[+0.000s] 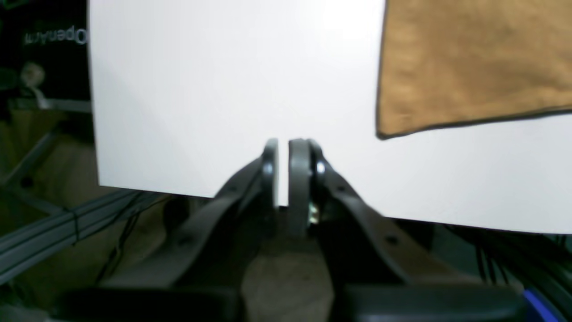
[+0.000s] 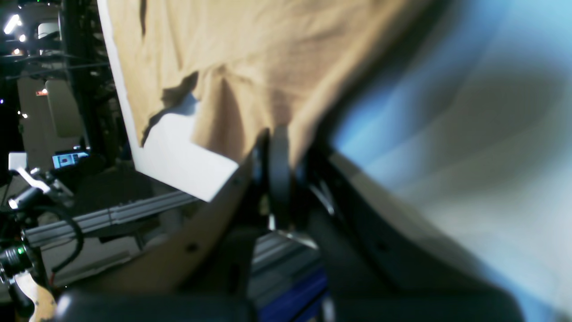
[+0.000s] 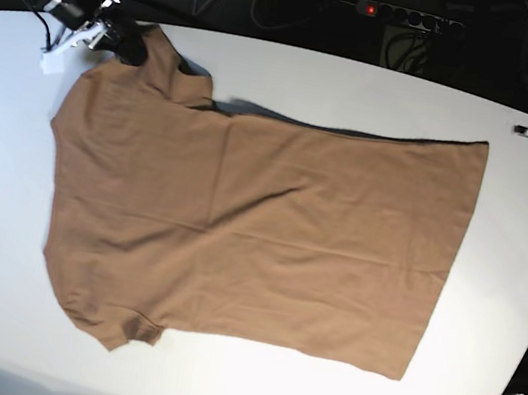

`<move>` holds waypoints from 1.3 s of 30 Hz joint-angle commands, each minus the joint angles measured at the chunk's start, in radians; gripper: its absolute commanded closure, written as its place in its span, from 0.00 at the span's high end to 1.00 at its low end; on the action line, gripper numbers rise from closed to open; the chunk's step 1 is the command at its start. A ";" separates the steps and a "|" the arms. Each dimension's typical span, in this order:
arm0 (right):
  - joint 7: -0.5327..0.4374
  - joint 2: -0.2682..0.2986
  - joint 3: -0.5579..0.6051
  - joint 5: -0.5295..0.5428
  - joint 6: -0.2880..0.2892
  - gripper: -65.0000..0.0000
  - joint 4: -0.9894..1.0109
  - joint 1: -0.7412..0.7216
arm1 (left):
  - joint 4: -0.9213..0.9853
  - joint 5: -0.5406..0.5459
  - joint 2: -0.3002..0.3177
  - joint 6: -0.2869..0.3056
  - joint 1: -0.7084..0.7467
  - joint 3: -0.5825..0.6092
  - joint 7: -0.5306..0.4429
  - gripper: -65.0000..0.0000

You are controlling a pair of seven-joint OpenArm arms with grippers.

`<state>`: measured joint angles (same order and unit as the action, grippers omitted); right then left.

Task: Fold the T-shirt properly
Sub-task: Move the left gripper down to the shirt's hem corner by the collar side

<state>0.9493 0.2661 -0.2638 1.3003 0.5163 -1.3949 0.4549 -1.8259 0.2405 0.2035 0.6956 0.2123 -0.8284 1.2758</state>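
Closed left gripper [image 1: 283,154] empty over white tabletop [image 1: 214,98], plain tan-brown short-sleeved cotton T-shirt [image 3: 249,226] spread flat, right gripper [image 2: 278,147] clamped on its sleeve edge

T-shirt [image 3: 257,237]: soft matt tan-brown cloth, faintly creased. Table [image 3: 363,87] beneath T-shirt: smooth white top, slight sheen. Left gripper [image 1: 283,154], off T-shirt: dark matt fingers.

Left hand [image 1: 283,172] closed, right hand [image 2: 279,154] clamped
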 commanded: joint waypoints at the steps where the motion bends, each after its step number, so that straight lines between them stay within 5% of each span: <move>1: -0.039 0.017 -0.002 -0.037 0.017 0.02 -0.016 -0.017 | -0.021 0.003 0.018 0.003 -0.023 -0.006 0.020 0.06; 9: -0.042 0.017 -0.002 -0.037 0.017 0.02 -0.016 -0.017 | -0.002 0.003 0.017 0.003 -0.101 -0.002 0.118 0.07; 18: -0.042 0.017 -0.002 -0.037 0.017 0.02 -0.016 -0.018 | 0.085 0.003 0.017 0.003 -0.113 0.096 0.120 0.07; 32: -0.043 0.017 -0.002 -0.040 0.017 0.02 -0.016 -0.018 | 0.139 0.001 -0.005 0.003 -0.115 0.096 0.120 0.06; 39: -0.043 -0.001 -0.004 -0.141 0.017 0.02 -0.016 -0.031 | 0.139 0.001 -0.008 0.003 -0.129 0.094 0.120 0.06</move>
<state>0.9371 0.2512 -0.2680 1.2552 0.5201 -1.3952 0.4519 -1.6707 0.2367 0.1806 0.6956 0.0937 -0.7300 1.3972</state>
